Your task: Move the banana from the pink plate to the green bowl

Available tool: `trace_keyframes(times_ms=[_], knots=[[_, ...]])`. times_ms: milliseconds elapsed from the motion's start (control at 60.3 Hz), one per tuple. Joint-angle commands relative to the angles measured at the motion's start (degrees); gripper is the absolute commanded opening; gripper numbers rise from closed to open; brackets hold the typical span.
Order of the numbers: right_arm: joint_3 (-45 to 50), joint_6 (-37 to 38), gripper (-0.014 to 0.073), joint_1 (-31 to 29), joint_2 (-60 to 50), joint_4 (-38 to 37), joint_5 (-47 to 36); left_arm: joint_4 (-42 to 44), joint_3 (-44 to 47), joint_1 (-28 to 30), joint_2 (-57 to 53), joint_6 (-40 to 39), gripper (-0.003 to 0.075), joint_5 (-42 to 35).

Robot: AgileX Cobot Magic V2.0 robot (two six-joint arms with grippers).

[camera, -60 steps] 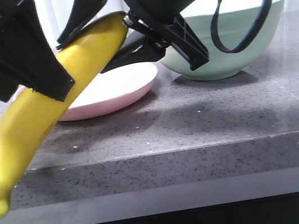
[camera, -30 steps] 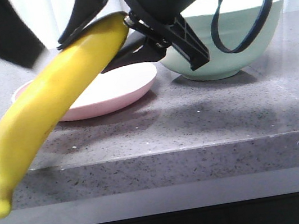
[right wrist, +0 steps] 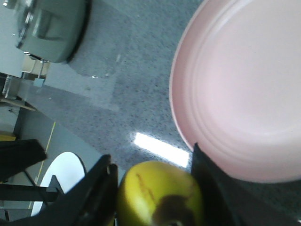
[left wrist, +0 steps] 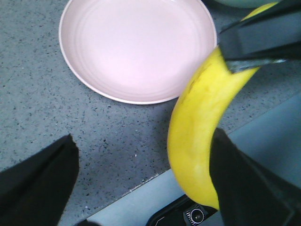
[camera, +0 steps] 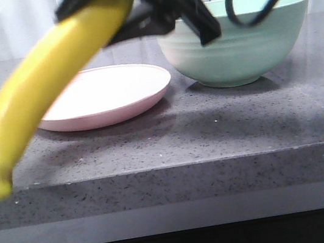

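My right gripper (camera: 126, 7) is shut on one end of the yellow banana (camera: 39, 85) and holds it in the air, slanting down toward the front left past the table's edge. In the right wrist view the banana's end (right wrist: 160, 193) sits between that gripper's (right wrist: 155, 165) two fingers. The pink plate (camera: 108, 96) lies bare behind it, and also shows from the wrists (left wrist: 136, 47) (right wrist: 244, 84). The green bowl (camera: 242, 41) stands right of the plate. My left gripper (left wrist: 143, 141) is open, with the banana (left wrist: 202, 117) beside one finger; it is outside the front view.
The grey stone table ends at a front edge (camera: 169, 166), and the banana's low end hangs in front of it. My right arm's black cable (camera: 256, 17) loops in front of the bowl. A grey metal object (right wrist: 51, 28) shows beyond the table in the right wrist view.
My left gripper has let go of the banana and drawn away out of the front view. My right gripper has lifted the banana higher.
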Motion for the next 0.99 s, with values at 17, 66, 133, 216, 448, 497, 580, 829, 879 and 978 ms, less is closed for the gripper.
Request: trace_keyframes(times_ms=[17, 66, 133, 216, 448, 497, 580, 829, 879, 978], knots=[[-5.2, -0.9, 0.0129, -2.5, -4.3, -1.3, 3.6, -0.7, -1.8, 0.3, -0.7, -0.6, 0.0554, -2.7], [-7.0, -0.9, 0.0129, -3.9, -4.8, -3.0, 5.3, -0.7, -1.8, 0.3, -0.7, -0.6, 0.0554, -2.7], [-9.6, -0.9, 0.0129, -7.2, -5.4, -4.9, 7.0, -0.7, -1.8, 0.3, -0.7, -0.6, 0.0554, -2.7], [-12.8, -0.9, 0.0129, -12.0, -5.6, -7.3, 9.4, -0.7, -1.8, 0.3, -0.7, -0.6, 0.0554, -2.7], [-19.7, -0.9, 0.0129, -27.3, -5.6, -17.1, 14.8, -0.7, -1.8, 0.3, -0.7, -0.6, 0.0554, -3.2], [-20.4, -0.9, 0.0129, -30.3, -5.5, -17.6, 14.8, -0.7, -1.8, 0.3, -0.7, -0.6, 0.0554, -3.2], [-20.8, -0.9, 0.0129, -33.3, -5.2, -17.6, 14.3, -0.7, -1.8, 0.3, -0.7, -0.6, 0.0554, -3.2], [-20.8, -5.8, 0.0129, -34.9, -2.7, -17.6, 9.6, -0.7, -1.8, 0.3, -0.7, -0.6, 0.0554, -3.2], [-20.8, -6.6, 0.0129, -34.9, -1.9, -17.9, 9.6, -0.7, -1.8, 0.3, -0.7, -0.6, 0.0554, -3.2], [-20.8, -8.7, 0.0129, -34.9, -0.2, -18.6, 9.4, -0.7, -1.8, 0.3, -0.7, -0.6, 0.0554, -3.2]])
